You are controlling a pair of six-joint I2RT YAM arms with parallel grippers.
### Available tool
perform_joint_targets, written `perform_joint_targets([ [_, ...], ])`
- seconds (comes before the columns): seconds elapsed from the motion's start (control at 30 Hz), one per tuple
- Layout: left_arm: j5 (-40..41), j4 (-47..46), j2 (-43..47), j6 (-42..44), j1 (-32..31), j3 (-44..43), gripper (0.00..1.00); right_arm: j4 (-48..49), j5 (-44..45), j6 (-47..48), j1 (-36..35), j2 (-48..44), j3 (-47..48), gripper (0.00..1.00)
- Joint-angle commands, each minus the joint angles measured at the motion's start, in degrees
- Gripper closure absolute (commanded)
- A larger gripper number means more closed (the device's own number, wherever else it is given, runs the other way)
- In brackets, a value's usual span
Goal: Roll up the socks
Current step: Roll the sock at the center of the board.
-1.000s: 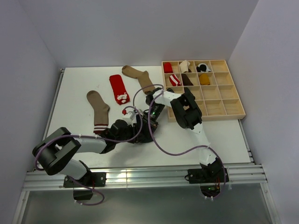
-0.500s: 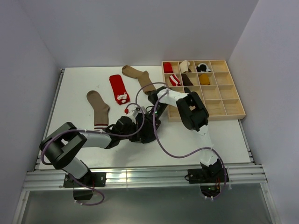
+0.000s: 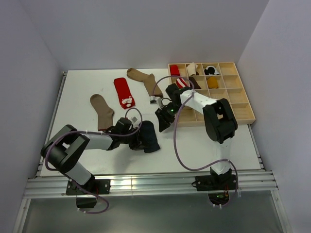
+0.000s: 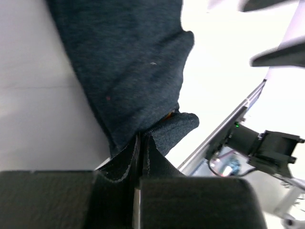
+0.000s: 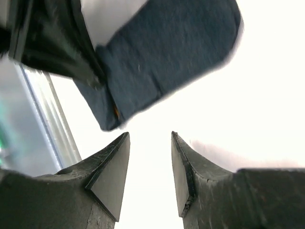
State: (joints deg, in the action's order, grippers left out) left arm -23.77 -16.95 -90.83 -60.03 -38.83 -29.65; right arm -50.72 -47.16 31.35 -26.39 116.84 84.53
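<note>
Though four socks lie loose on the desk (image 3: pixel 82 85), only one of them is in hand. Farthest left, the tan sock (image 3: pixel 102 110) lies flat, its striped cuff close to the left arm (image 3: pixel 97 141). That arm reaches low across the desk, and the left jaws are pressed together on an edge of the navy sock (image 3: pixel 148 136). In the left wrist view, a small fold of fabric is bunched right where they meet. The rest of the navy sock lies dark on the desk in front of the arms, seemingly doubled over on itself.

Farther back, the red sock (image 3: pixel 124 92) with its white motif lies flat. The plain brown sock (image 3: pixel 144 80) lies slantwise near the far edge. To the right of the navy sock, the right arm (image 3: pixel 194 99) bends down. The right jaws are spread with nothing between them, above bare desk, near the sock's end but apart from it. Farthest right, the wooden tray (image 3: pixel 243 104) holds several rolled bundles in its far compartments.

The navy sock looks light, soft and limp, so it will likely sag and crease rather than keep a shape. Its knit should give the jaws good purchase. The better hold is probably across the full width at one end while the other end is pinned. A pinch at one corner would likely only drag or skew it.
</note>
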Motion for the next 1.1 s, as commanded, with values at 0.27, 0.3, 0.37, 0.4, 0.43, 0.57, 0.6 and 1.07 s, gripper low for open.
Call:
perform_joint_targets([
  [0.27,-13.7,14.9,-8.2,-0.1,6.7,-3.7,1.00,29.5,16.6,9.5,-7.1,-33.6,-31.8,0.50],
  [0.3,-13.8,15.3,-8.3,0.2,6.7,-3.8,1.00,31.4,17.8,10.6,-8.7,-35.6,-36.1,0.49],
  [0.37,-14.3,15.5,-8.9,0.4,7.0,-4.1,1.00,36.0,20.9,11.4,-13.6,-40.8,-39.7,0.48],
  [0.4,-14.5,15.3,-9.0,0.3,7.1,-4.1,1.00,37.5,22.0,11.8,-15.1,-42.0,-42.5,0.48],
  [0.43,-14.6,15.4,-9.2,0.4,7.2,-4.1,1.00,40.3,23.2,12.1,-16.7,-44.0,-43.7,0.48],
  [0.57,-15.2,14.8,-10.2,0.3,7.3,-3.8,1.00,46.6,30.2,14.4,-24.3,-45.6,-48.9,0.50],
  [0.6,-15.3,14.3,-10.2,0.2,7.2,-3.6,1.00,47.7,32.5,15.3,-27.1,-45.4,-50.2,0.50],
  [1.07,-16.5,13.3,-10.2,-0.6,7.4,-2.2,1.00,51.6,38.2,16.1,-37.4,-39.8,-50.3,0.55],
])
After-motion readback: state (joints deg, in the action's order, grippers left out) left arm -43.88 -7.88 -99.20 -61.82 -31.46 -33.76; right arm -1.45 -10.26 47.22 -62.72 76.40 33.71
